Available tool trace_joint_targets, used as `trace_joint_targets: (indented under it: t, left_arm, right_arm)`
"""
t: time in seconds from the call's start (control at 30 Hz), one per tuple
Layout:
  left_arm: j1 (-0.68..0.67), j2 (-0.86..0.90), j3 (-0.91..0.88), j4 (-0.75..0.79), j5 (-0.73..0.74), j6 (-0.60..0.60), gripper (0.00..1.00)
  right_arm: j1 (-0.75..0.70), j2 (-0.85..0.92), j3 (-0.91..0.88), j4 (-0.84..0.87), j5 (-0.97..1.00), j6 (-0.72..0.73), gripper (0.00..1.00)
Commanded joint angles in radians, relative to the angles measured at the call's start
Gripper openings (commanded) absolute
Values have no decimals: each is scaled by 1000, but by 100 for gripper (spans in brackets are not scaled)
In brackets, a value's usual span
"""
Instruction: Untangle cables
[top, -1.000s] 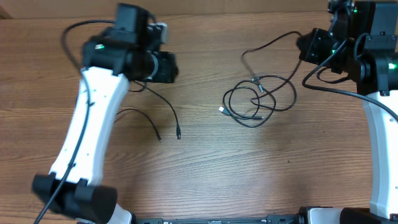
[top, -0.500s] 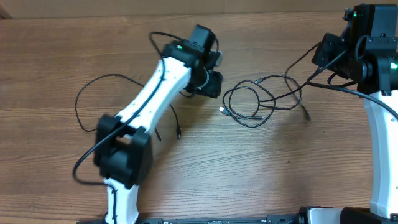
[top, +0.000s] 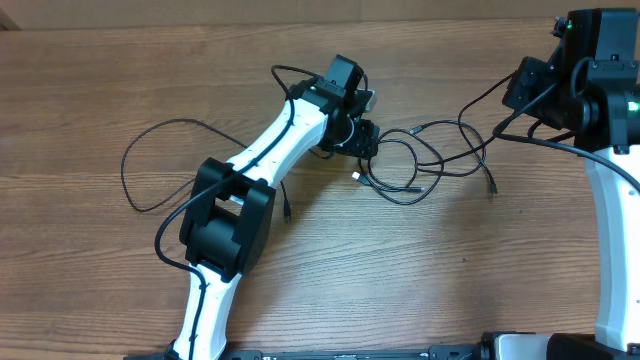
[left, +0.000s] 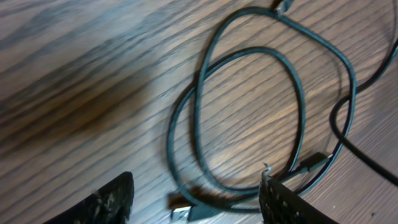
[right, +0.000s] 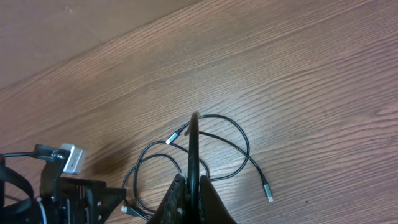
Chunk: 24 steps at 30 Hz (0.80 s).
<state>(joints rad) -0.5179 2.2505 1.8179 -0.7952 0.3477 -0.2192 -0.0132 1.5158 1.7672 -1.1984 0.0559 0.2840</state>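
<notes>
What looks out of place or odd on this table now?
Nothing looks spilled or broken. The odd part is the tangled cables mid-table: loops cross over each other, and one strand rises off the table into the shut right gripper. The open left gripper hovers over them.

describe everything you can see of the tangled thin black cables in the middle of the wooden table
The thin black tangled cables look like rubbery cord. They lie flat on the wooden table in several overlapping loops. Small silver-tipped plugs show at the loose ends. The left gripper hangs open over the loops' edge, a finger on either side; contact is unclear. One strand rises to the right gripper, which is shut on it.
</notes>
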Motion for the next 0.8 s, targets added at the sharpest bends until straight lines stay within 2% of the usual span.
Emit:
trace_joint_targets:
  t: [0.0, 0.37, 0.57, 0.77]
  left_arm:
    - [-24, 37, -4, 16, -6, -29, 64]
    - [-74, 51, -5, 19, -196, -48, 63]
    - [-107, 51, -5, 37, -207, -59, 61]
    - [-121, 51, -5, 34, -280, -103, 59]
  right_arm:
    - [-5, -29, 19, -2, 11, 4, 4]
    - [-5, -29, 19, -1, 10, 4, 4]
    - [-5, -29, 19, -3, 10, 4, 4]
    - [-5, -29, 19, -10, 11, 4, 4]
